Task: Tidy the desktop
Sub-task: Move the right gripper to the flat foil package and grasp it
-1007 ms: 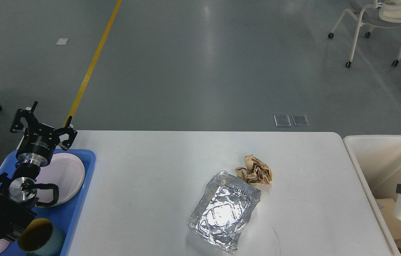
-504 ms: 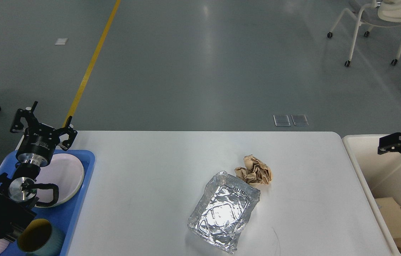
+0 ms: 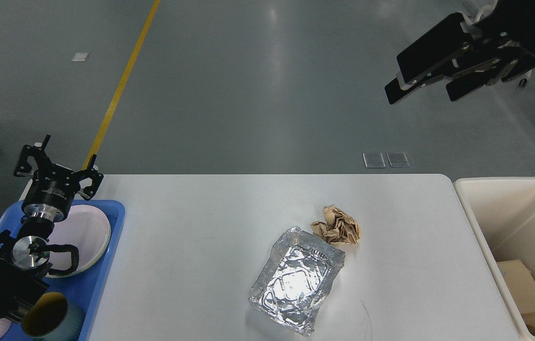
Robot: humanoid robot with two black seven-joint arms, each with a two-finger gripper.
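A: Report the change on the right side.

B: One second ago the right gripper (image 3: 393,87) holds a white paper cup over the cream bin (image 3: 478,222) beside the right edge of the surface. Now it is raised high above the bin, its fingers apart with nothing between them. The cup is no longer visible; only a brown cardboard piece (image 3: 525,289) shows inside the bin. Judgement: the cup is released into the bin, out of view.

A: State of the left side?

B: Unchanged across all three pictures. The left gripper (image 3: 56,158) hovers over the blue tray (image 3: 113,222) at the left edge, above the white plate (image 3: 89,227), fingers spread and empty. A yellow-lined cup (image 3: 51,319) stands at the tray's near end.

A: Where is the desktop (image 3: 201,227), and what remains on it?

B: It fills the lower centre, between tray and bin. Two items remain right of centre: a crumpled foil container (image 3: 295,279) and a crumpled brown paper ball (image 3: 336,229), touching at the container's far corner.

A: Meaning for the task?

B: One disposal is complete; two waste items remain. The right gripper is free and nearer to both, so it is the likely choice for the next pick.
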